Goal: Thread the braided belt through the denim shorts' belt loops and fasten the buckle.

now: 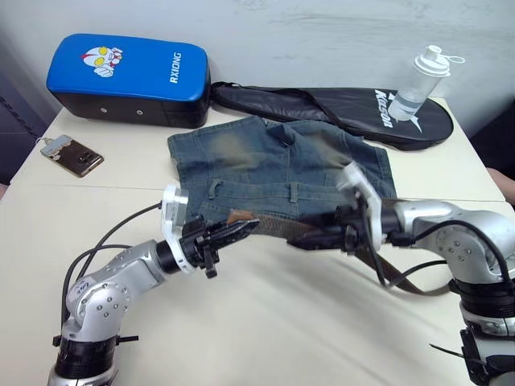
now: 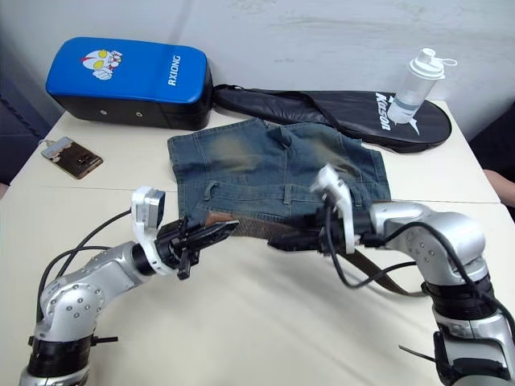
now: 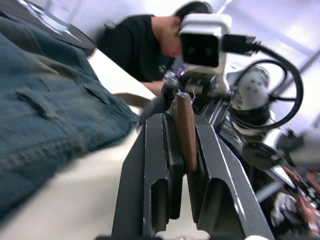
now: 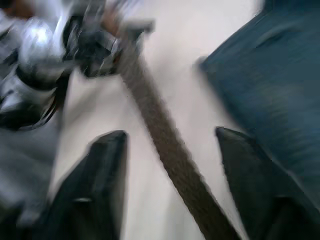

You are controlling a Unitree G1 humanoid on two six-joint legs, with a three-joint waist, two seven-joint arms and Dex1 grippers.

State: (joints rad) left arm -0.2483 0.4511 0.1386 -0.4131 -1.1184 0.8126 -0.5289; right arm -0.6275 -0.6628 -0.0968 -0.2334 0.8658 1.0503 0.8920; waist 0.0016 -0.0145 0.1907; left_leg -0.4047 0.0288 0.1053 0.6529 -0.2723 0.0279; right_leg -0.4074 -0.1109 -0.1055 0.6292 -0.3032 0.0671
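Note:
The denim shorts (image 1: 273, 165) lie flat mid-table, waistband toward me, with belt loops (image 1: 213, 190) along it. The braided belt (image 1: 278, 228) stretches just in front of the waistband between my two grippers. My left gripper (image 1: 245, 227) is shut on its brown leather tip (image 3: 185, 127). My right gripper (image 1: 302, 239) is open, its fingers (image 4: 102, 185) spread either side of the belt (image 4: 165, 145) without touching it. Past that gripper the belt trails right in a loop (image 1: 402, 281) on the table. The buckle is hidden.
A blue kick pad (image 1: 129, 76) sits at the back left, a black racket bag (image 1: 346, 108) and a clear bottle (image 1: 418, 84) at the back right. A phone (image 1: 74, 157) lies left. A person in a black top (image 3: 135, 45) is beside the table.

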